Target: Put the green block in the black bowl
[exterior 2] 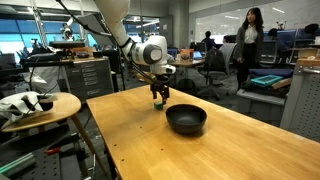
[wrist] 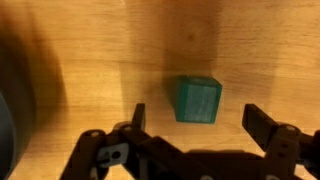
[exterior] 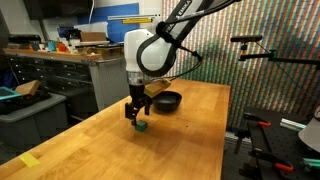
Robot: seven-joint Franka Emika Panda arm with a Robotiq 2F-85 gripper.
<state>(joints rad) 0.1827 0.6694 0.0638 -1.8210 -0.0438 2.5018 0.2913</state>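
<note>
The green block [wrist: 197,99] is a small dark green cube on the wooden table; it also shows in both exterior views [exterior: 142,126] [exterior 2: 158,104]. My gripper [wrist: 198,120] is open, its two fingers on either side of the block and apart from it. In both exterior views the gripper [exterior: 136,117] [exterior 2: 158,98] hangs just above the block. The black bowl [exterior: 167,101] [exterior 2: 186,119] sits empty on the table a short way from the block. Its dark edge shows at the left rim of the wrist view [wrist: 5,120].
The wooden table [exterior: 150,145] [exterior 2: 190,150] has edges close by. A round side table with a white object [exterior 2: 30,103] stands beside it. Cabinets and a workbench [exterior: 60,70] stand behind. A person [exterior 2: 246,45] stands in the background.
</note>
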